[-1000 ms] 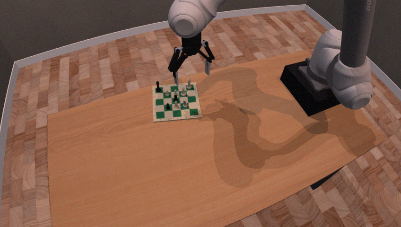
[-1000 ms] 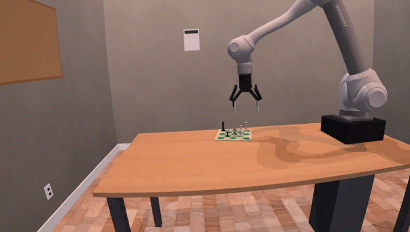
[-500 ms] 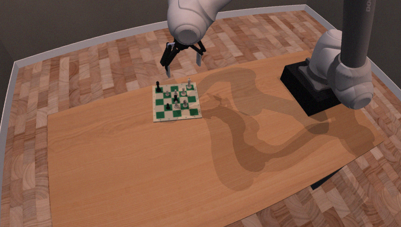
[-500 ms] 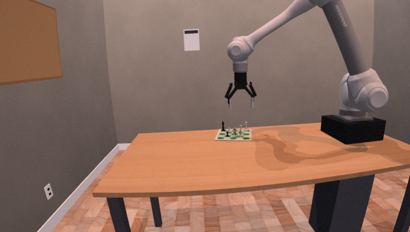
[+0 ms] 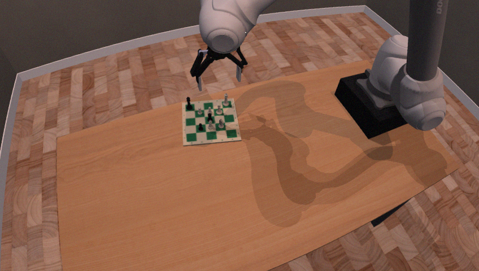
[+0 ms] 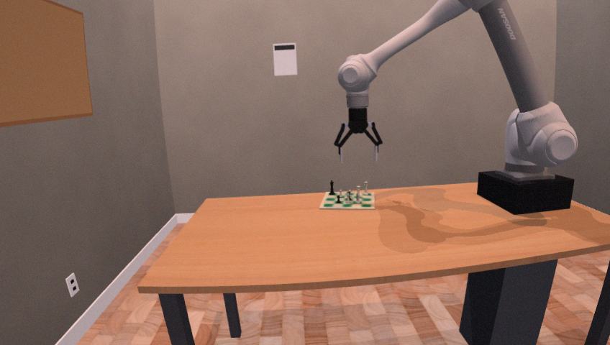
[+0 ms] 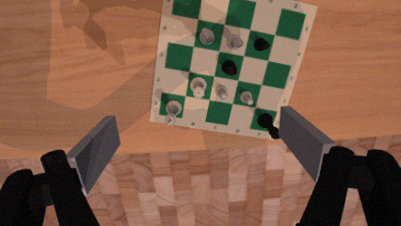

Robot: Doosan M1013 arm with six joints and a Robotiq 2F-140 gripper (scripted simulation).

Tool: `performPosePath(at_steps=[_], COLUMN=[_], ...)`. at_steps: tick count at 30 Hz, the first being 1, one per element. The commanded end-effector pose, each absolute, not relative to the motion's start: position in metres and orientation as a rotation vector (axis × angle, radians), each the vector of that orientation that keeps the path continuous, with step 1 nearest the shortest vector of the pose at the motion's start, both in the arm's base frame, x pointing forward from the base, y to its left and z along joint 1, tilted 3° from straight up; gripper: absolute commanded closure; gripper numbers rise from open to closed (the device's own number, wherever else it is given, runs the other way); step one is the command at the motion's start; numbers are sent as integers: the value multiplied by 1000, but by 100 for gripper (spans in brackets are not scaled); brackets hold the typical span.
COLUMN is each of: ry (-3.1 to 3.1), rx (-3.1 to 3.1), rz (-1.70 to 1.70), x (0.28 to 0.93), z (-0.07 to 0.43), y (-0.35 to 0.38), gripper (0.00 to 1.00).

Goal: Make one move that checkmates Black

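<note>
A small green-and-white chessboard (image 5: 212,122) lies near the far edge of the wooden table and also shows in the exterior view (image 6: 347,200) and the wrist view (image 7: 231,66). A tall black piece (image 5: 189,103) (image 7: 266,123) stands on a far corner square. A tall white piece (image 5: 226,99) (image 7: 172,110) stands on the other far corner. Two more black pieces (image 7: 229,67) (image 7: 260,44) and several white pieces, such as one (image 7: 198,87), stand upright in the middle squares. My gripper (image 5: 218,83) (image 6: 358,159) (image 7: 199,125) hangs wide open and empty, high above the board's far edge.
The arm's black base block (image 5: 369,104) (image 6: 524,196) stands on the table at the right. The table's far edge runs just behind the board, with parquet floor (image 7: 202,188) below it. The arm's shadow lies right of the board.
</note>
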State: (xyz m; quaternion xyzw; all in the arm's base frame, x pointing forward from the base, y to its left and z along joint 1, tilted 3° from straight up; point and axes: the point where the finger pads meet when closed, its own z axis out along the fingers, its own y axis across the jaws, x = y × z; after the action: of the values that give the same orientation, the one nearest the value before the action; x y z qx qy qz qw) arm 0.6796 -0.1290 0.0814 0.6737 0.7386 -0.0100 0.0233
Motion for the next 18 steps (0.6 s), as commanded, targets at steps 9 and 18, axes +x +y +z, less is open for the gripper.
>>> performPosePath(at_steps=[9, 18], ry=[1461, 773], rx=[2729, 3006], rz=[8, 36], x=[681, 682], z=[69, 62], y=[-130, -131], gripper=[0, 0])
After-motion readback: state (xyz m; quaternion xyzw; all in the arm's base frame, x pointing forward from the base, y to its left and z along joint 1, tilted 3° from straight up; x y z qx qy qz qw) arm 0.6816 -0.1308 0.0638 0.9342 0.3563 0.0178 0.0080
